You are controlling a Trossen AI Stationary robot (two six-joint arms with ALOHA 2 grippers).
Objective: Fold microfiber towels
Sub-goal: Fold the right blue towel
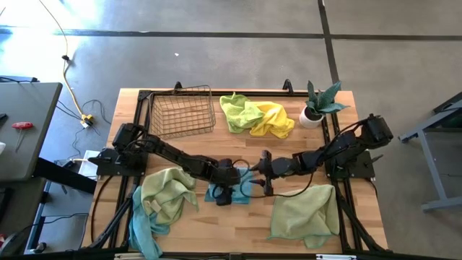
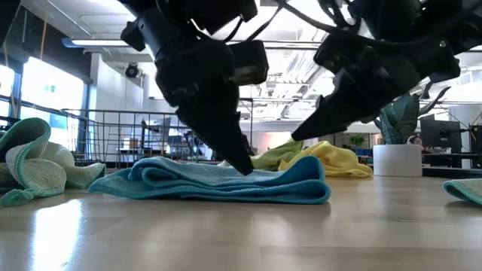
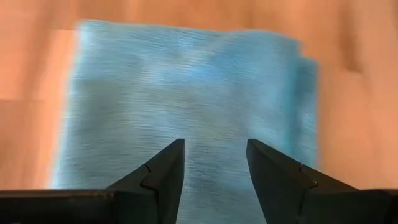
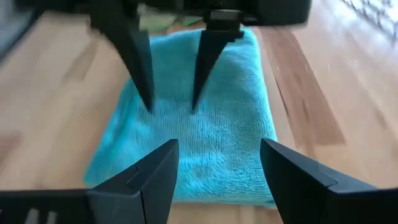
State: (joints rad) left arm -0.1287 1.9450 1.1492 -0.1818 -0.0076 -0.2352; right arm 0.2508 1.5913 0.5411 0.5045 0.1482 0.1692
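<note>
Towel [image 1: 234, 189], blue and folded, lies at table centre toward 6 o'clock. Left gripper [image 4: 169, 102], fingers apart, presses tips onto it; right gripper [image 1: 266, 180] hovers close beside the left, part open.

Blue towel [image 1: 229, 191] folded flat mid-table — others [image 1: 257, 115] lie crumpled.

wooden table [image 1: 216, 235], towels [image 1: 303, 213], basket [image 1: 182, 112], plant [image 1: 317, 107]

Both tools [image 1: 229, 175] [image 1: 264, 172] over the folded blue towel [image 1: 232, 189] at table centre.
</note>
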